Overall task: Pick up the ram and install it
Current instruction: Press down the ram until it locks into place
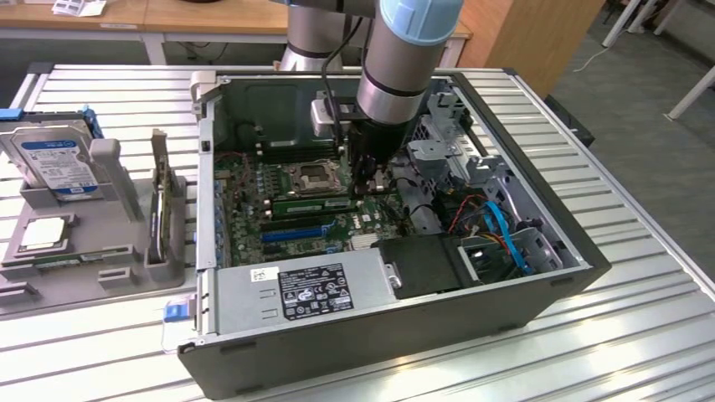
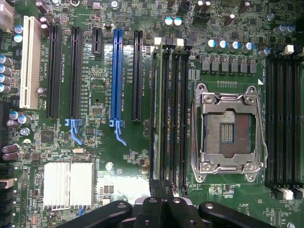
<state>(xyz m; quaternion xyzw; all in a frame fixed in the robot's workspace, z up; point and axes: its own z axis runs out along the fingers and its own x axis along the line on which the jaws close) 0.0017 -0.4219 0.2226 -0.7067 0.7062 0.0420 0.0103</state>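
The ram is a narrow green stick standing on edge in a black memory slot beside the open CPU socket, inside the computer case. In the wrist view the ram runs as a thin green line along the outermost slot of that bank. My gripper reaches down into the case at the end of the stick on the exterior view's right. Its black fingers are shut together just over that end, in line with the slots. I cannot tell if they touch the stick.
The grey power supply and blue cables crowd the near side of the case. Drive-cage metal stands close to the arm. A grey fixture on the exterior view's left holds a blue-labelled hard drive.
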